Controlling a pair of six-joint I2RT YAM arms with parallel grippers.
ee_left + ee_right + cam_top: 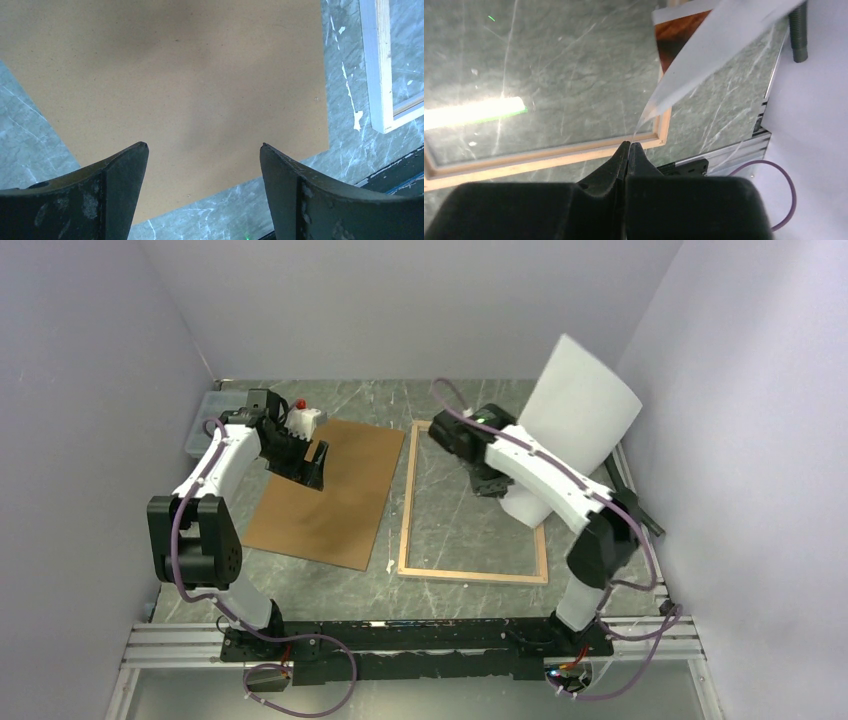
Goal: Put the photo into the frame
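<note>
Your right pincer (pixel 628 146) pinches one edge of the photo (pixel 580 405), which curls up over the far right of the frame (pixel 472 575). Your left pincer (pixel 204 146) hangs spread over the brown board (pixel 330 490). Next, I think, you lay the photo flat inside the frame.

Plain pale walls (pixel 400 300) enclose a grey-green marbled tabletop (pixel 370 400) under soft, even light.

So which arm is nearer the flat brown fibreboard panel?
Left. The left arm holds its open jaws over the panel; the right arm is over the light-wood rectangular frame beside it, jaws shut on the curled glossy photo.
</note>
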